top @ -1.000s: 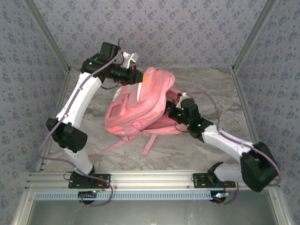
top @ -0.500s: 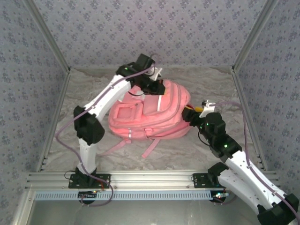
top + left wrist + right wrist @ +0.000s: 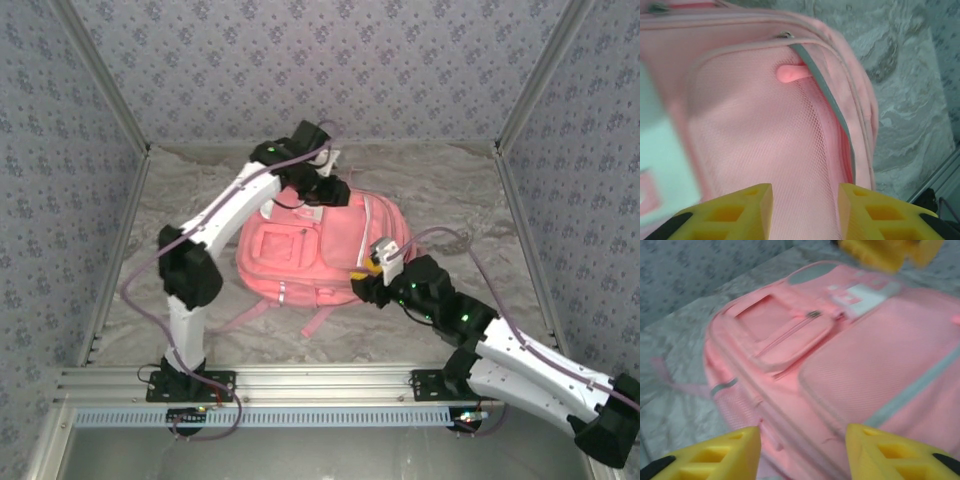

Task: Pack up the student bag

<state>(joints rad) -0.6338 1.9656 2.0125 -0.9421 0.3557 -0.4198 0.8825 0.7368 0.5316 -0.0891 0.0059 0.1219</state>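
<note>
Since the earlier frames the student bag has come down from a lifted, bulging pose. It now lies flat, front side up, in the middle of the desk, a little nearer to the far edge. The right arm has swung in, so the right hand is now at the bag's near right side. The left hand has stayed at the far end of the bag.

Both hands are spread. In the left wrist view the left hand hovers over the pink mesh panel with nothing between its fingers. In the right wrist view the right hand looks over the bag's front and also holds nothing.

The step in hand is, I judge, to let the bag down and draw the hands away. The fabric is soft and will follow any pull. If the zipper is to be drawn later, one hand should therefore pin the cloth close to the zipper while the other takes the pink pull tab and draws it along the zipper line, not upward.

Count:
- one backpack
- two arms, the left arm and the right
- two hands, each with two yellow fingers
- two straps trailing toward the near edge
- one small front pocket
- one pink pull tab
</note>
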